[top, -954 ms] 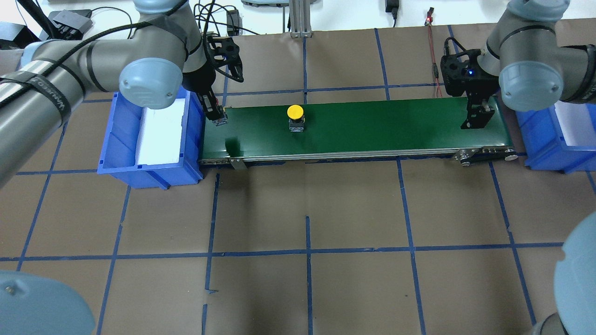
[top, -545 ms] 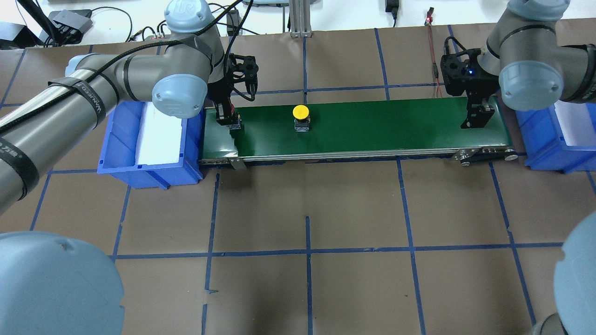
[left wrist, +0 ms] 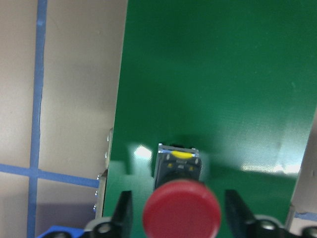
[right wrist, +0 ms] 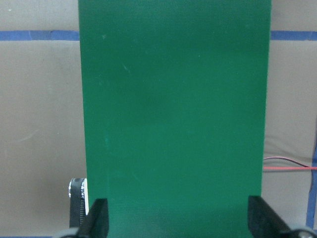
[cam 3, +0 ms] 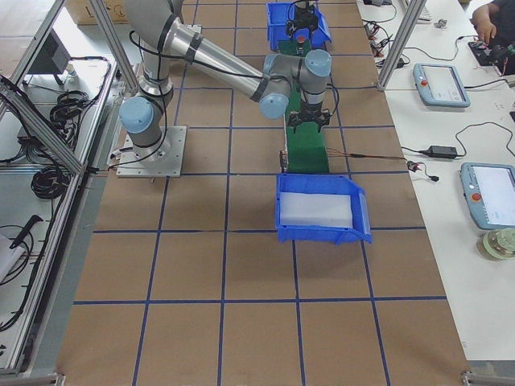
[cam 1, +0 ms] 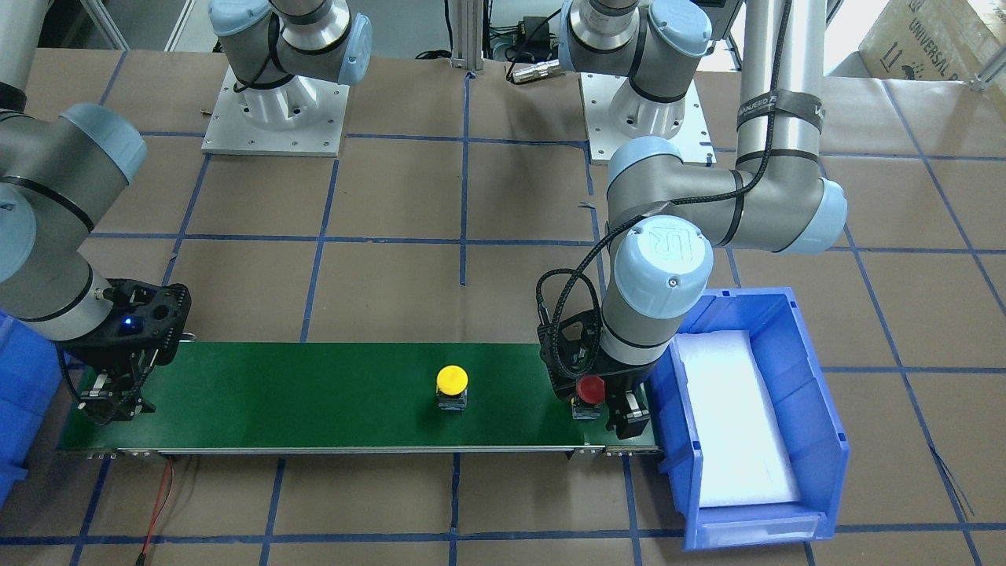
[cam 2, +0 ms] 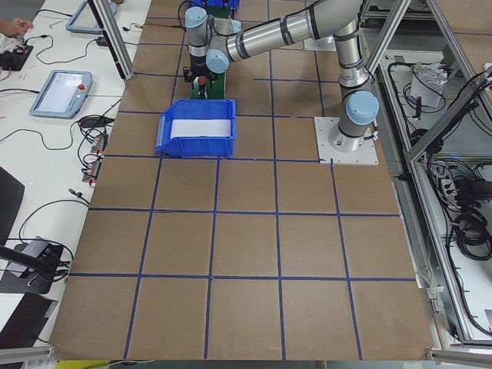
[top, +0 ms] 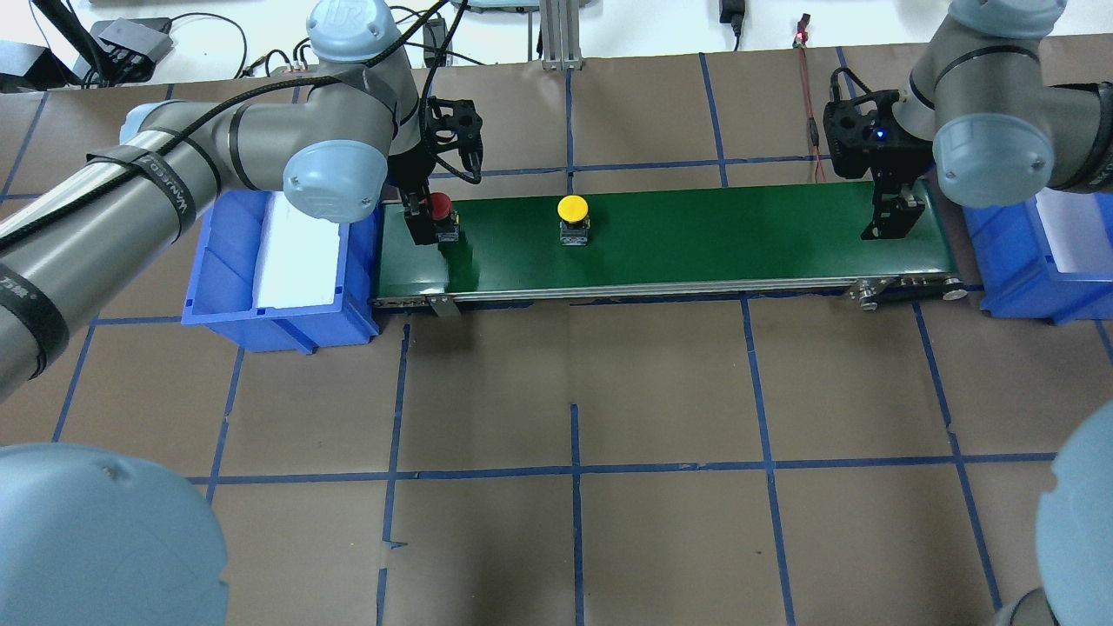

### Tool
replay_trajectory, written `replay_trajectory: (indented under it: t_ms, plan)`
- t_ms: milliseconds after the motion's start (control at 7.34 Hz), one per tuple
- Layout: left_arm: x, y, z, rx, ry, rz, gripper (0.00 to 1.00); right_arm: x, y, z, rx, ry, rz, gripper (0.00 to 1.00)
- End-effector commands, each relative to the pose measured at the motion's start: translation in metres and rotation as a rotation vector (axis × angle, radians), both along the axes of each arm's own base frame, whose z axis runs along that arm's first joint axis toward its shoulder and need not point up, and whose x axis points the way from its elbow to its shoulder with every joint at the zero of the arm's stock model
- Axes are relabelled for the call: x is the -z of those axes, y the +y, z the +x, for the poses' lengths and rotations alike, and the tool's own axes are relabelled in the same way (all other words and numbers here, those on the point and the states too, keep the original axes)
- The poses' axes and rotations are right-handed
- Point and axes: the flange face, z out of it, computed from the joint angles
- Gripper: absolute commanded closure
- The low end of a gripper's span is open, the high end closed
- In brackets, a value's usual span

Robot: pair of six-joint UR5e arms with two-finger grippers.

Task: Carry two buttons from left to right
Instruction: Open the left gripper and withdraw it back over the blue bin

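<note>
The red button [top: 442,206] stands upright on the left end of the green belt [top: 696,235]. It also shows in the front view [cam 1: 591,387] and the left wrist view [left wrist: 182,208]. My left gripper [top: 430,228] straddles it, jaws open, with a gap on each side of the cap; its fingers [left wrist: 124,213] stay clear. The yellow button [top: 573,209] stands on the belt further right, free, and shows in the front view [cam 1: 452,380]. My right gripper [top: 887,228] hangs open and empty over the belt's right end; its fingers [right wrist: 96,218] are spread wide.
A blue bin [top: 217,261] with a white foam liner sits at the belt's left end, close behind my left gripper. A second blue bin [top: 1026,261] sits at the right end. Red and black wires [top: 813,130] lie behind the belt near my right gripper.
My left gripper set the red button down on the belt's left end and opened. The yellow button drifted a little to the right. The right arm stayed still.
</note>
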Motion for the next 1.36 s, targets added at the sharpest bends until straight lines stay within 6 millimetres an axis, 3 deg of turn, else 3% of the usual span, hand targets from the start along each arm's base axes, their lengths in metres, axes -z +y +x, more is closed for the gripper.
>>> replay_trajectory:
  t_ms: [0, 136, 272, 545, 681, 817, 1090, 1226]
  plan:
    - [-0.028, 0.005, 0.007, -0.037, 0.004, -0.031, 0.0, 0.0, 0.0, -0.001, -0.001, 0.0, -0.001, 0.0]
    - [-0.046, 0.014, 0.014, -0.169, 0.015, -0.046, 0.0, 0.001, 0.001, -0.001, -0.001, -0.001, 0.002, 0.0]
    - [-0.071, 0.031, 0.033, -0.355, 0.019, -0.024, 0.0, 0.004, 0.002, 0.0, -0.001, -0.002, 0.008, 0.0]
    - [-0.13, 0.059, 0.121, -0.758, 0.026, 0.008, 0.0, 0.004, 0.001, 0.0, 0.0, -0.003, 0.008, 0.0]
    - [-0.159, 0.08, 0.14, -0.9, 0.014, 0.025, 0.0, 0.004, 0.001, 0.0, -0.001, -0.002, 0.008, 0.0]
    - [-0.178, 0.098, 0.147, -1.054, 0.013, 0.051, 0.0, 0.005, 0.002, 0.0, -0.001, -0.004, 0.009, 0.0]
    - [-0.203, 0.12, 0.131, -1.328, 0.042, 0.021, 0.0, 0.006, 0.002, 0.0, -0.003, -0.004, 0.011, 0.0]
    - [-0.215, 0.131, 0.124, -1.361, 0.1, 0.052, 0.0, 0.006, 0.002, 0.0, -0.003, -0.004, 0.011, 0.0]
